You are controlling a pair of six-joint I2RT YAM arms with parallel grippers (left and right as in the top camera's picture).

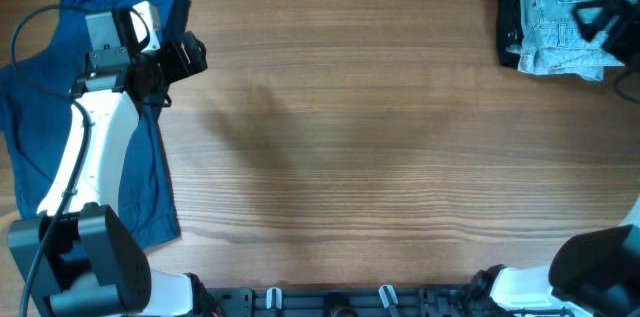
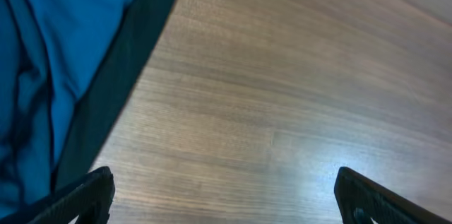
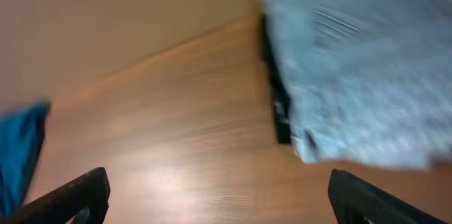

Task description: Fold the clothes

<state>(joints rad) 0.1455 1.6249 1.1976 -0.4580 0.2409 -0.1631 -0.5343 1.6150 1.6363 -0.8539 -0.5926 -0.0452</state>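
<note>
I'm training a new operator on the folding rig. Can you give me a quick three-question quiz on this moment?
1. True or false: the pale denim shorts lie on top of a black garment.
2. Multiple choice: on which side of the table does the blue garment lie? A. the left arm's side B. the right arm's side C. dead centre
3. Fill in: the left gripper and the right gripper are both ____ and hold nothing.
Key: 1 true; 2 A; 3 open.
</note>
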